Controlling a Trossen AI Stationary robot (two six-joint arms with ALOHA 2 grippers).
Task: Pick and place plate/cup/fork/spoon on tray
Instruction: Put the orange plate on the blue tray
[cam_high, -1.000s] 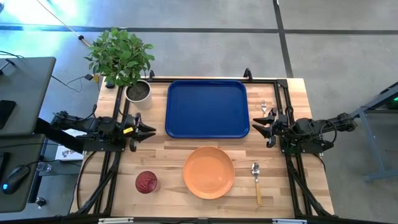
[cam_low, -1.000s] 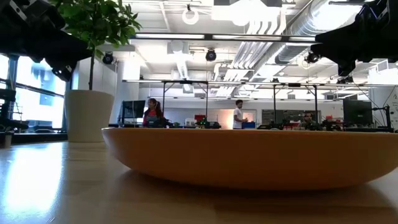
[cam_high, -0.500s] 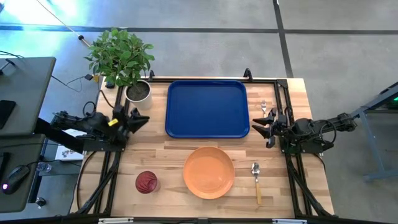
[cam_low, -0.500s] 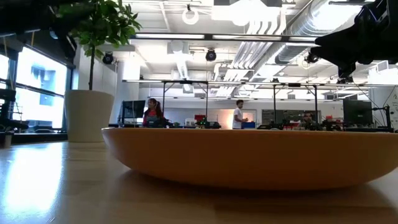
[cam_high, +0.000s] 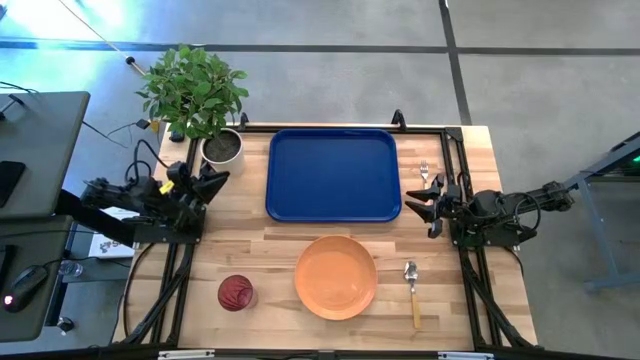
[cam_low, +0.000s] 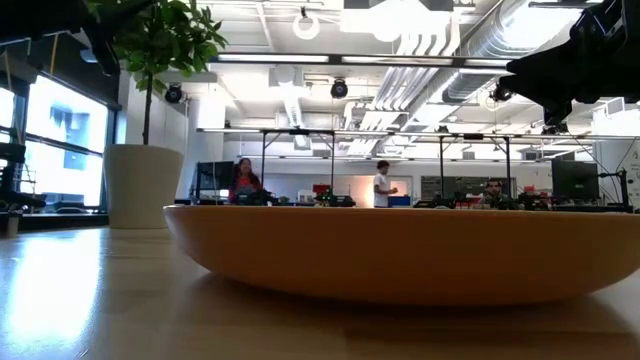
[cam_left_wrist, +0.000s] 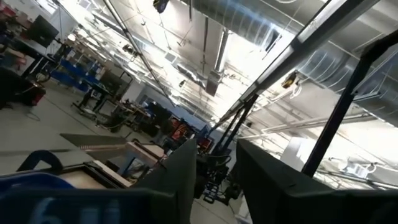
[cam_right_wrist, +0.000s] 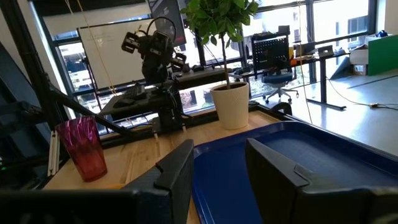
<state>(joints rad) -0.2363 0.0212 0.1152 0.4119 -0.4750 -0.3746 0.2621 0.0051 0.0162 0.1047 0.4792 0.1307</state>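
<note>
The blue tray (cam_high: 333, 175) lies at the table's far middle. The orange plate (cam_high: 336, 277) rests on the table near the front edge and fills the low view (cam_low: 400, 250). The dark red cup (cam_high: 237, 293) stands upright to the plate's left. The spoon (cam_high: 412, 290) lies to the plate's right. The fork (cam_high: 424, 172) lies by the tray's right side. My left gripper (cam_high: 216, 177) is open and empty at the table's left, beside the plant pot, tipped up. My right gripper (cam_high: 417, 202) is open and empty by the tray's right edge (cam_right_wrist: 280, 155).
A potted plant (cam_high: 222, 147) stands at the far left corner, close to my left gripper. It also shows in the right wrist view (cam_right_wrist: 230, 102). Black frame rails run along both table sides. People stand in the room far behind the table (cam_low: 382, 185).
My left gripper has drawn back toward the table's far left, toward the plant pot, and has tipped upward, staying open. Nothing on the table has moved.
</note>
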